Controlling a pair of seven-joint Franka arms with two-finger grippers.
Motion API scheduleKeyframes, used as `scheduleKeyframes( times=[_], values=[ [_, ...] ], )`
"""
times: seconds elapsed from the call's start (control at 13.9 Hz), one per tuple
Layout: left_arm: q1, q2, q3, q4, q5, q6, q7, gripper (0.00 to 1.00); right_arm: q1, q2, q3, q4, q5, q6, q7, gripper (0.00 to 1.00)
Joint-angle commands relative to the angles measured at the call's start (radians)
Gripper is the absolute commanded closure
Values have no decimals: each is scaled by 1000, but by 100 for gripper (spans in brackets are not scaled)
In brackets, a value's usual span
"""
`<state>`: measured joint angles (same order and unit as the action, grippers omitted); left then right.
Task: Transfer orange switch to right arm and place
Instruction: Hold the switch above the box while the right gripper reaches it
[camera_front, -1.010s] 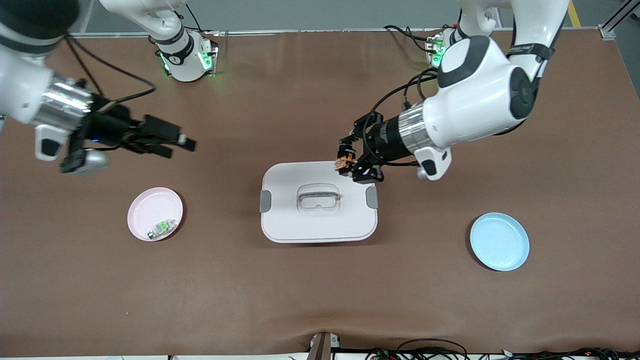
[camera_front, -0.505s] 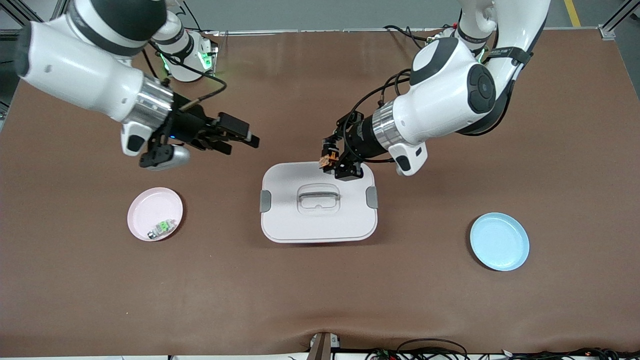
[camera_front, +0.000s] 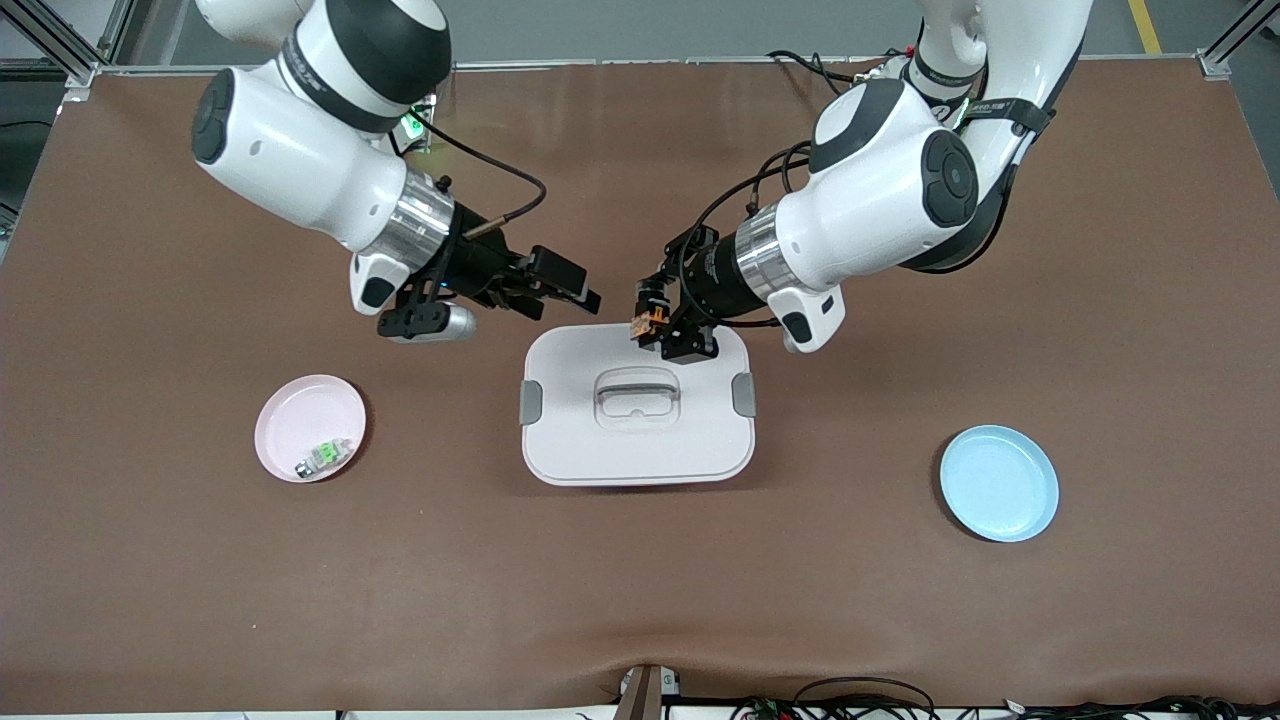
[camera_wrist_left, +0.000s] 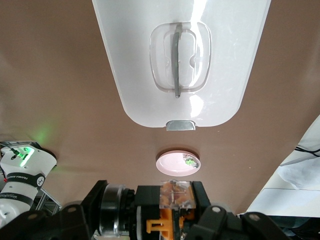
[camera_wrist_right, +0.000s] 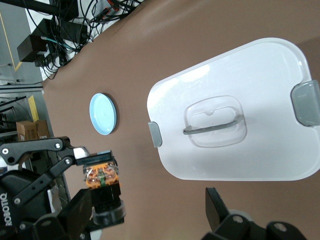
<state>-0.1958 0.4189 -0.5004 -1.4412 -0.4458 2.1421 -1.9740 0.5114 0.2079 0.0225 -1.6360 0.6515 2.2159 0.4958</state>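
The orange switch (camera_front: 644, 321), a tiny black-and-silver part with an orange middle, is clamped in my left gripper (camera_front: 652, 318), in the air over the edge of the white lid nearest the robots. In the left wrist view the switch (camera_wrist_left: 167, 220) sits between the shut jaws of that gripper (camera_wrist_left: 172, 210). My right gripper (camera_front: 565, 300) is open and empty, level with the switch and a short gap from it, toward the right arm's end. The right wrist view shows the switch (camera_wrist_right: 101, 176) held in front of one of the fingers (camera_wrist_right: 216, 207).
A white lid with a clear handle (camera_front: 637, 450) lies mid-table. A pink plate (camera_front: 295, 410) with a tiny green-middled part (camera_front: 322, 457) lies toward the right arm's end. An empty blue plate (camera_front: 998, 483) lies toward the left arm's end.
My right arm has swung in from its end of the table until its gripper is close to the switch. My left gripper has shifted slightly toward it with the switch.
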Motion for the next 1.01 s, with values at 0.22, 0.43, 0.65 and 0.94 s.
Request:
scheduleKeyframes(
  times=[0.22,0.43,0.65,0.94],
  values=[
    [-33,6,5,13,33,33,-34,70,76,36,-12,2,20,132,90,0],
    [-36,6,5,13,36,33,-40,70,102,56,-12,2,20,171,96,0],
    [-34,4,5,13,36,33,-40,70,107,74,-12,2,17,191,86,0],
    [-34,3,5,13,36,33,-40,69,118,84,-12,2,10,212,83,0]
  ],
)
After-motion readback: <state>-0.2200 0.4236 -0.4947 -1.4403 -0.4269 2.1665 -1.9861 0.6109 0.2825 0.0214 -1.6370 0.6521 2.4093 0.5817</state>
